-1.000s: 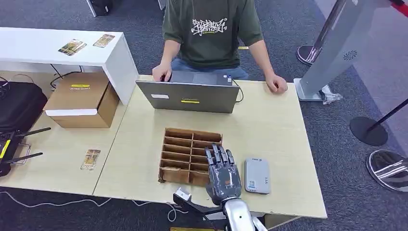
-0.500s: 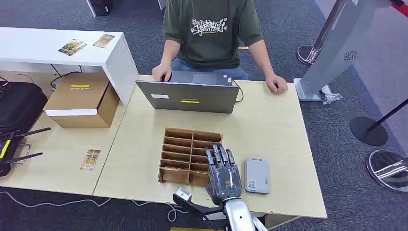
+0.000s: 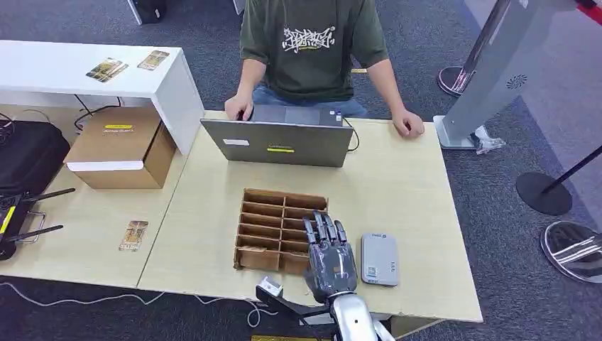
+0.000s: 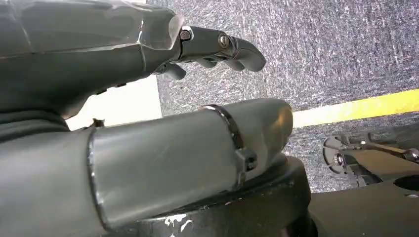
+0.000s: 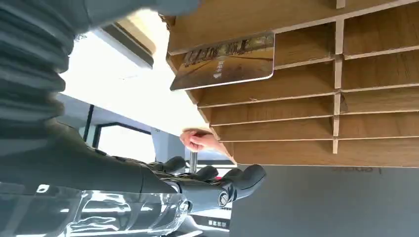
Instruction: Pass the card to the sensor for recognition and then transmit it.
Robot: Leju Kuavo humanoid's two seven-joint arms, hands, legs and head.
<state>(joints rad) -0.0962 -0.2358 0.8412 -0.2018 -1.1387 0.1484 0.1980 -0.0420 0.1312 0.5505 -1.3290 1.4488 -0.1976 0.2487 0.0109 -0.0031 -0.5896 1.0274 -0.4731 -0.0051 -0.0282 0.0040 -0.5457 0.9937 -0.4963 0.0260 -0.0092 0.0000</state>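
Right hand (image 3: 330,257) fingers spread, empty, over wooden divider tray (image 3: 264,229); one card (image 5: 225,60) inside; one sensor (image 3: 379,259) beside tray.

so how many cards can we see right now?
4. Two cards on the white shelf, one on the left table, one in the wooden organizer. The robot hand may hide more.

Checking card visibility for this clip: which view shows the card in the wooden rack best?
The right wrist view: the card stands in a slot of the wooden rack, printed face visible. In the head view the right hand covers that part of the rack; the left wrist view faces carpet.
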